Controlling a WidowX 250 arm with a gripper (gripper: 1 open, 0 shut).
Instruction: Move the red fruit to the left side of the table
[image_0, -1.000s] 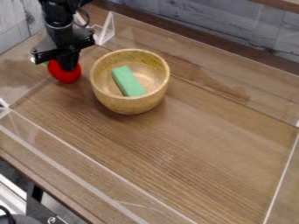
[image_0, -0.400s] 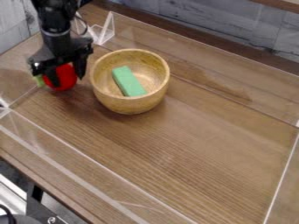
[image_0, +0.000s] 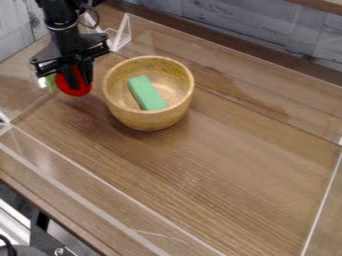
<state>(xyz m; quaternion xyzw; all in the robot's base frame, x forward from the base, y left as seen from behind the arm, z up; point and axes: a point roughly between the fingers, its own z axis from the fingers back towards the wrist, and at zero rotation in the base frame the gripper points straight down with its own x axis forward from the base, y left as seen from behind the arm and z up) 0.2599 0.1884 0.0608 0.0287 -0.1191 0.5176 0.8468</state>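
The red fruit (image_0: 75, 84) lies at the far left of the surface (image_0: 201, 170), just left of the wooden bowl (image_0: 148, 93) and close to the left acrylic wall (image_0: 27, 85). The gripper (image_0: 74, 76) comes down on it from above, and its black fingers (image_0: 88, 65) stand on both sides of the fruit, closed on it. Less than half a second ago the fingers were spread wider around the fruit and the fruit was a little lower and more to the left; now the fingers are narrower and the fruit with the gripper sits slightly higher and nearer to the bowl. Compared with one second ago, the fruit is almost at the same place beside the bowl. Whether the fruit is lifted from the wood or touches it, I cannot tell.

The bowl did not move. Inside it the green block (image_0: 146, 94) lies tilted against the bottom, as before. The bowl's rim is just beside the gripper, so it blocks the way to the right. The rest of the brown surface in front of the bowl has only the clear walls around it.
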